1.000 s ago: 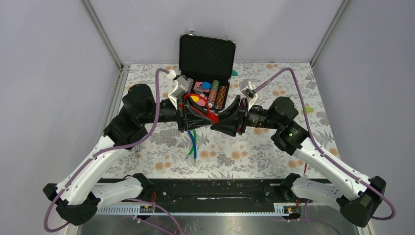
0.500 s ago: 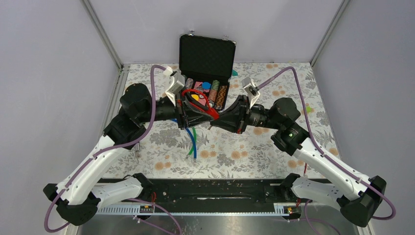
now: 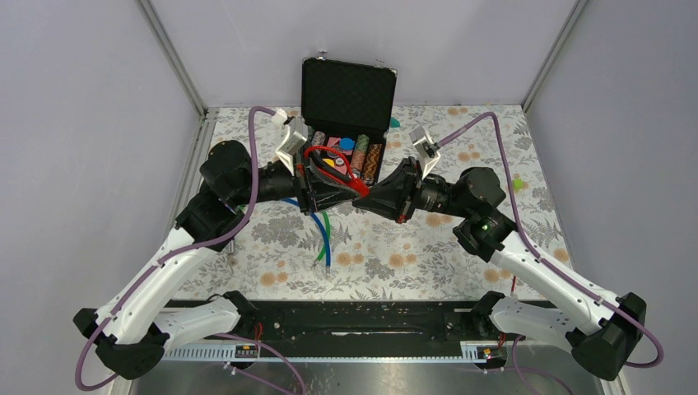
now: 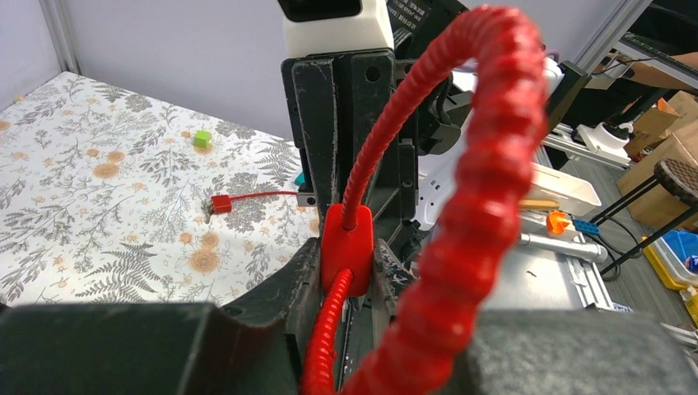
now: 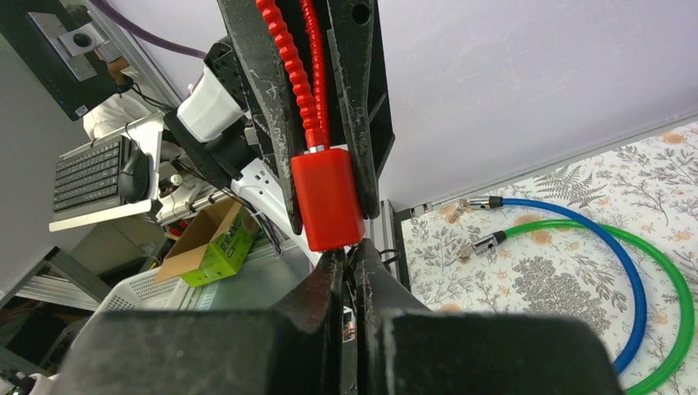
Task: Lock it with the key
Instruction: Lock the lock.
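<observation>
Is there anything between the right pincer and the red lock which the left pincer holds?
Nothing visible. The closed right pincer points straight at the free end of the red lock, very close to it. The left pincer grips only the lock's sides, leaving that end uncovered.

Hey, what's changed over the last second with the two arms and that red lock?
The right gripper closed its jaws at the end of the red lock; whether it pinches anything is hidden. Both arms carried the lock slightly upward. The left gripper still clamps the lock, and the blue cable and green cable lie unmoved.
</observation>
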{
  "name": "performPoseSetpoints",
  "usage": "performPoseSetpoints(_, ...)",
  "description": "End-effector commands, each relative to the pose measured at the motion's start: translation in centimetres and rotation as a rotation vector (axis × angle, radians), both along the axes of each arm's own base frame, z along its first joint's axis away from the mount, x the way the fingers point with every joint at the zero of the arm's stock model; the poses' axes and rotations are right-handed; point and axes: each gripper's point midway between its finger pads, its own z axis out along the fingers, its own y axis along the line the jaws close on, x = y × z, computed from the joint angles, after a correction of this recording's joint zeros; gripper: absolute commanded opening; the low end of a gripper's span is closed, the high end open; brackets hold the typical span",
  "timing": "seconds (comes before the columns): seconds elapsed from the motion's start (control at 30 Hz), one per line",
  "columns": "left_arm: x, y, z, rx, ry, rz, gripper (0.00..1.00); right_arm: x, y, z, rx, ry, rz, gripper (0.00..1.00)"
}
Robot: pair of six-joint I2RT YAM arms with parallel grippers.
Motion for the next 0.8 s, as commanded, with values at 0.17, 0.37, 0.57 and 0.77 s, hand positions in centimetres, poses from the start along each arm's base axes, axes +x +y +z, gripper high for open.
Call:
performPoseSetpoints(0.17, -1.5, 0.6, 1.9, -0.019, -0.094, -0.044, 0.00, -1.5, -0.7, -3.1, -0.187, -0.132, 0.067, 0.00)
performPoseSetpoints(0.37, -1.8, 0.8, 1.7, 0.000, -0.099, -0.061, 0.00, -3.3, -2.2, -6.4, -0.378, -0.180, 0.159, 0.00)
performPoseSetpoints(0.57, -1.1, 1.6, 2.6, -0.005, -0.122, -0.004, 0.00, -3.4, -2.4, -7.7, -0.439, -0.163, 0.191, 0.00)
performPoseSetpoints(0.77, 0.6, 2.3, 3.9, -0.131, -0.109, 0.132, 0.00, -0.6, -0.7, -5.5, -0.274, -0.019, 0.026, 0.00)
